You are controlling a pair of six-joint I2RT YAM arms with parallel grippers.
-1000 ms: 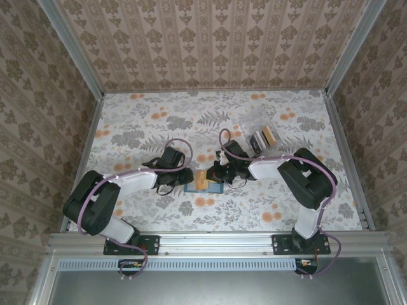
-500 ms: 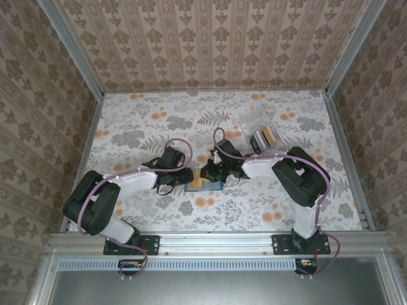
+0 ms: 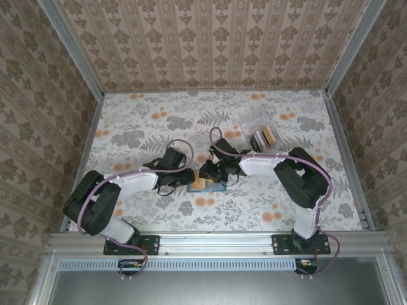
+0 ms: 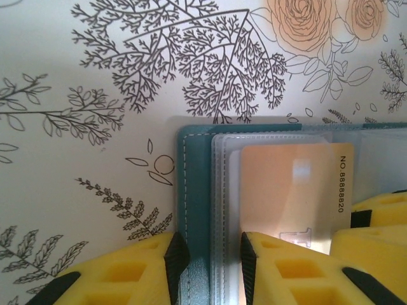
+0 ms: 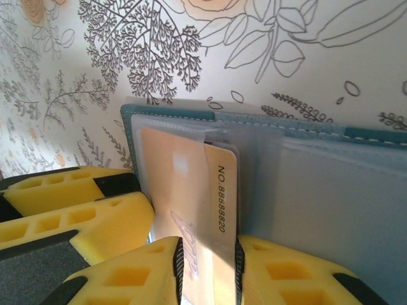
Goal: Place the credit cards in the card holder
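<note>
Our left gripper point(image 4: 208, 257) rests on the wallet point(image 4: 194, 184) at its teal edge, midway along the table point(image 3: 159, 121), toward its near edge. Our right gripper point(image 5: 206, 270) is part open over the tan card point(image 5: 184, 184), half inside a clear pocket — pushed crooked, we reckon it could jam or buckle the sleeve.

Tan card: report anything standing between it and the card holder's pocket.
Nothing visible. The tan card sits partly under the clear pocket of the card holder; the left gripper rests at the holder's edge, alongside the card.

robot lab cell: wallpapered walls point(image 3: 210, 44), aluminium frame point(image 3: 216, 240)
</note>
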